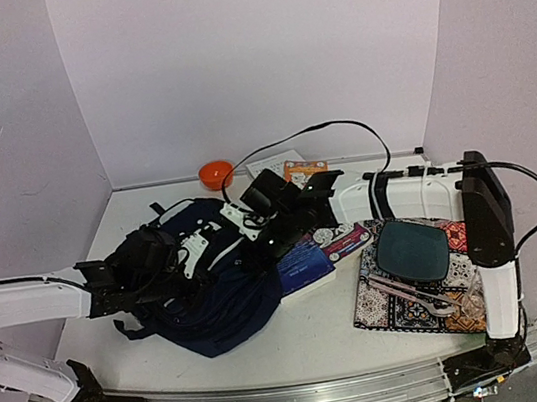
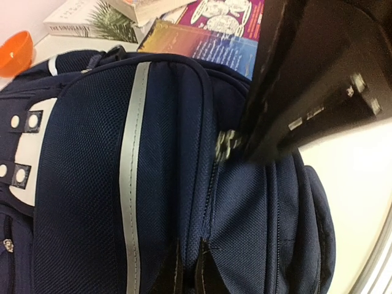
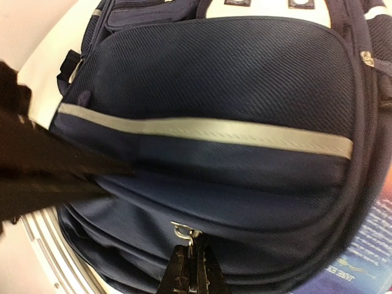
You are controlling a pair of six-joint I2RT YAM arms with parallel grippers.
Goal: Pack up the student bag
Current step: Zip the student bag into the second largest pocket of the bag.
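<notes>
The left end effector [image 2: 188,272] is pinched shut on a fold of the student bag [image 1: 212,295], which lies on the worktop [image 1: 308,331]. The right end effector [image 3: 191,269] is closed on the bag's zip pull [image 3: 182,231]. The zip looks shut. Books [image 1: 308,261] touching the bag's right side remain unpacked, so packing seems barely begun.

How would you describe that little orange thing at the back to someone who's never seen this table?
Find the large navy-blue fabric backpack lying on the left part of the table. Just beyond it, near the back wall, sits a small round orange bowl. Its neighbours to the right are flat printed booklets; it alone is round and plain orange.
</notes>
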